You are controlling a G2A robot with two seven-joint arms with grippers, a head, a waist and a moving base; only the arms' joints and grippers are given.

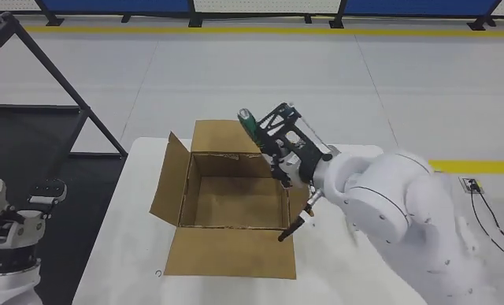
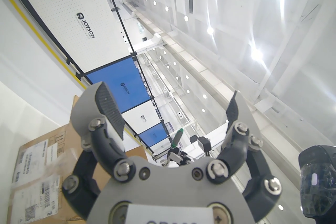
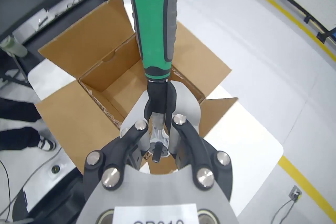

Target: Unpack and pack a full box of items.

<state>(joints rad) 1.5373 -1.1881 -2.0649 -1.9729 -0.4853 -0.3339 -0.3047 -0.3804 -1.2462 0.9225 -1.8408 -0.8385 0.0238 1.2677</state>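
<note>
The right gripper [image 3: 157, 107] is clenched on the thin neck of the green-handled ratchet wrench [image 3: 155, 25], held in the air above a corner of the open cardboard box [image 3: 78, 114]. The left gripper [image 2: 170, 109] points ceilingward with its jaws released. With the long handle jutting past so narrow a hold, the wrench may swivel or slip and land on a flap; how squarely the pads seat is hard to tell.

box [image 1: 228, 254] on the table [image 1: 118, 246]; tool [image 1: 250, 125] above its far right corner.
</note>
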